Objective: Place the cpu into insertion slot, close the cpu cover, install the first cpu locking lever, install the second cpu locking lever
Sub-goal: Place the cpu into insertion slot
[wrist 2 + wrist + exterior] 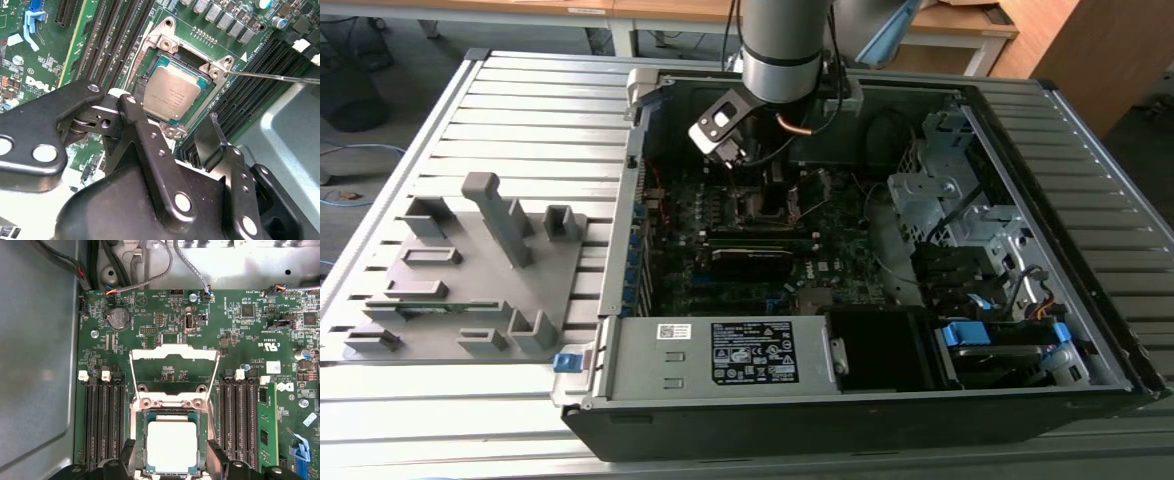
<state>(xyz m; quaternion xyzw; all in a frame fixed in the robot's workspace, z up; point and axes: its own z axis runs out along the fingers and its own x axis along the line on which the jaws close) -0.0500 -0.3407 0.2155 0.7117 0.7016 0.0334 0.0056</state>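
Jaws are hanging released and spread wide, one on each side of the cpu [172, 446], not gripping it. In the first wrist view the cpu is sitting flat in the socket [172, 404], right between the jaws. The cpu cover [175, 353] is standing flipped open just beyond the jaws. In the second wrist view a thin lever [270, 76] is sticking out unlatched past the socket corner. Risk: jaws are looking very close to the socket edges, so a sideways drift could be nudging the chip crooked. Covering a skewed chip would likely be bending pins.
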